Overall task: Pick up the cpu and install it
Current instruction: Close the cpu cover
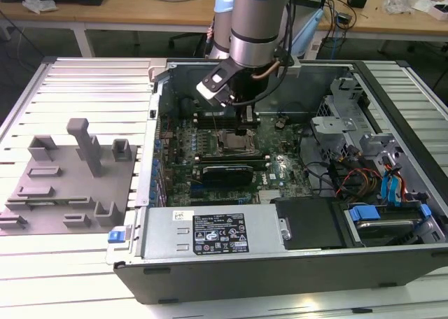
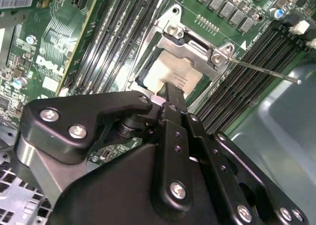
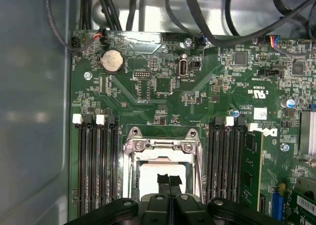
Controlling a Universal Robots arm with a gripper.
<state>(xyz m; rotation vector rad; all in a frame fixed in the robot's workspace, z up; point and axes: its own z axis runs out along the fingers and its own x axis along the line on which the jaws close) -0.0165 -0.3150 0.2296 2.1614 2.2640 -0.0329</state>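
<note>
Pale wooden workbenches (image 1: 119, 11) with white legs stand on a dark floor (image 1: 133, 45) behind a ribbed silver metal table (image 1: 91, 88).

**Cpu** (image 2: 168, 71): one item. Small, thin square chip with a pale silvery-white top that is smooth and matte, faint dark print on its face, and a darker rim along one visible edge.

- **Pose:** lies flat and face up, its sides parallel to those of the socket (image 2: 193, 48).
- **Location:** inside the socket, bordered by the socket's metal frame.
- **Visibility:** in the first wrist view the chip (image 3: 148, 177) shows in the frame's opening, with its near edge hidden.
</note>
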